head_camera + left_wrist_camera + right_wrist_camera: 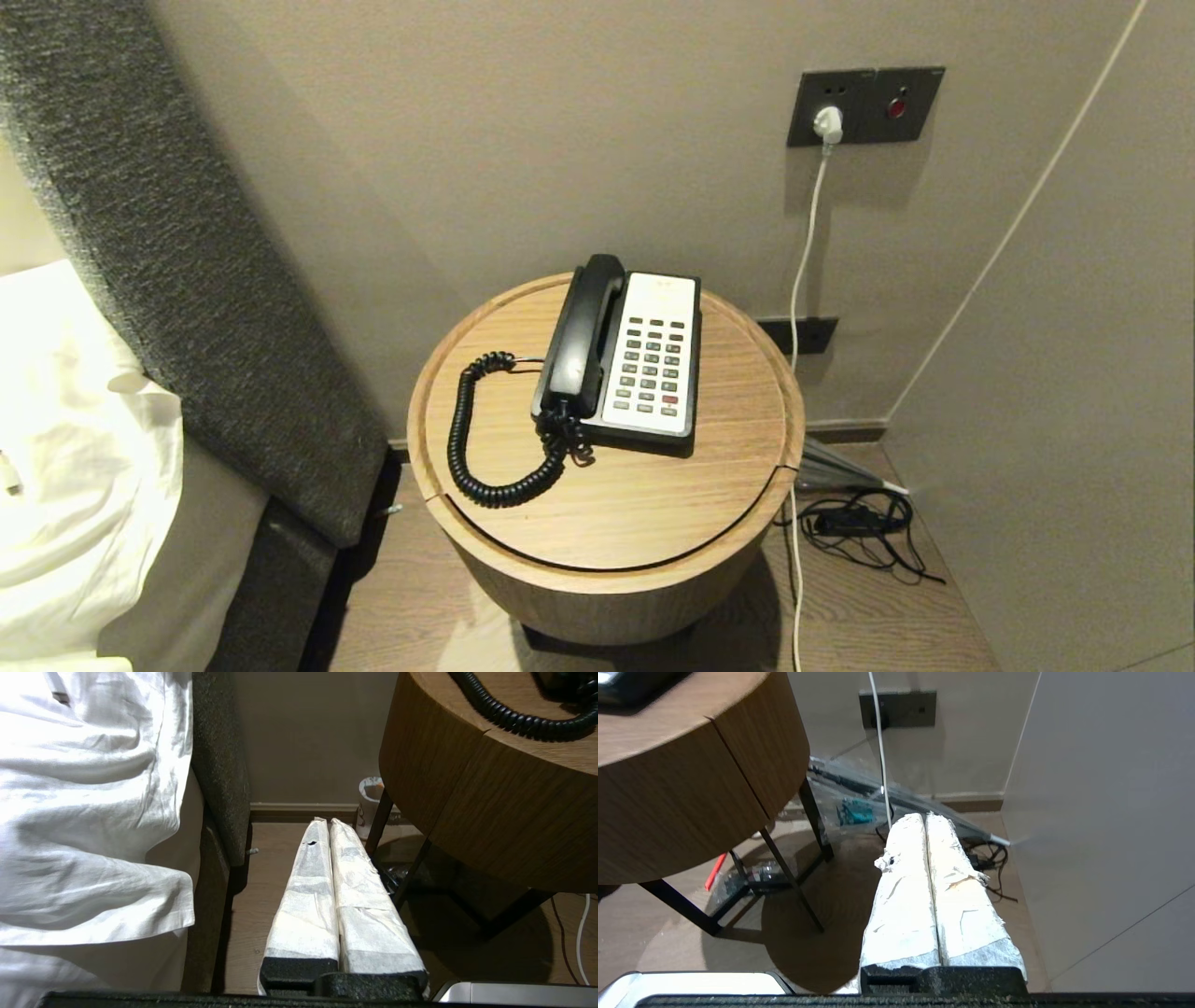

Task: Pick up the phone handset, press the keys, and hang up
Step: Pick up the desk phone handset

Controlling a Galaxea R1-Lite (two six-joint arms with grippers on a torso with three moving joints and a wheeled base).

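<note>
Round wooden table (653, 523) carries cradled phone handset (581, 338).

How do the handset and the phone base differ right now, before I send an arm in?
The phone handset is all glossy black, long and slim; the phone base is broader and flat, with a white keypad face. The handset lies in the cradle along the base's left side, while the base sits directly on the round wooden table. The coiled cord leaves the handset's near end. Both point lengthwise toward the wall.
</note>
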